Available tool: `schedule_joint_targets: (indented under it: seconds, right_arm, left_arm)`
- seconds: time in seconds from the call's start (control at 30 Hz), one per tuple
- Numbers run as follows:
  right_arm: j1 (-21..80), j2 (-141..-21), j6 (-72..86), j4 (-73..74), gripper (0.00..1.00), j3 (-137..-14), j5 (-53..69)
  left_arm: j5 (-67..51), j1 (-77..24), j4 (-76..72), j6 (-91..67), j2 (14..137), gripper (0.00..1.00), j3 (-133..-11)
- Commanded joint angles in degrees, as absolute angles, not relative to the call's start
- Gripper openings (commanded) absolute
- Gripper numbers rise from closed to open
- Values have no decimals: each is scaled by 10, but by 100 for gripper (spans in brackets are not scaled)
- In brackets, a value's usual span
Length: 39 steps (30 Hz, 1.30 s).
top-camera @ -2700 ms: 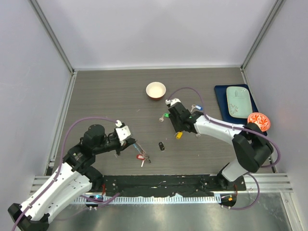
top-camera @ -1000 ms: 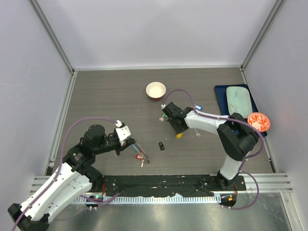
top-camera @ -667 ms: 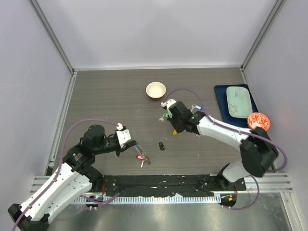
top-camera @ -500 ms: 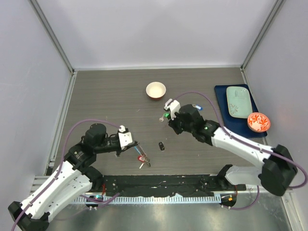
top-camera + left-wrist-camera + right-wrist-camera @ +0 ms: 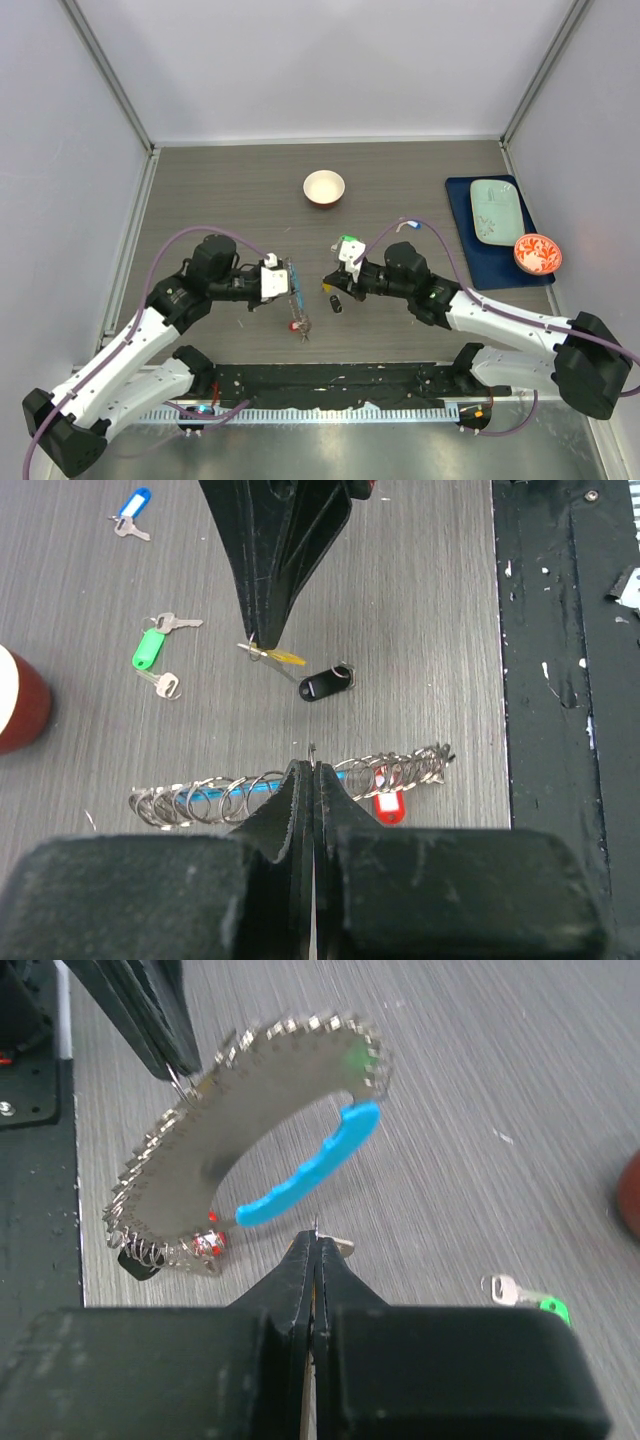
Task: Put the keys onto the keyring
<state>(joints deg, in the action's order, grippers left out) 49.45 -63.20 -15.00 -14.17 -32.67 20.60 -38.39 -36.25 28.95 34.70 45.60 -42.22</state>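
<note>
Left claw (image 5: 306,772): clamped tight on keyring (image 5: 200,798) wire, ring upright, red-tagged key (image 5: 388,807) hanging. Right claw (image 5: 262,640): pinched closed on yellow-tagged key (image 5: 280,657), near ring. Advice: find wire's free end, thread slowly. Beyond: black-tagged key (image 5: 325,686), green-tagged key (image 5: 148,648) on surface (image 5: 420,600).

Both arms reach inward over the table's middle, elbows bent. The left arm (image 5: 135,335) points its left gripper (image 5: 291,281) rightward, jaws pressed together on the keyring (image 5: 220,800) wire. The right arm (image 5: 500,315) stretches leftward, its right gripper (image 5: 329,284) pinched closed on a yellow-tagged key (image 5: 279,657). The two fingertips face each other, near but apart.
</note>
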Motion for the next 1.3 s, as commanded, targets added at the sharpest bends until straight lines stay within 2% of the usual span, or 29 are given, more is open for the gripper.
schedule_joint_targets:
  seconds: [0.0,0.73,1.27]
  right_arm:
    - [502,-623,-165,-258,1,-321,263]
    - [574,-644,-242,-168,1,-371,250]
    - [597,-657,-260,-156,1,-384,217]
  left_arm:
    - [-422,-361,283,369,453,0,-442]
    - [-451,-361,260,355,472,0,-417]
    - [-459,-361,263,339,481,0,-419]
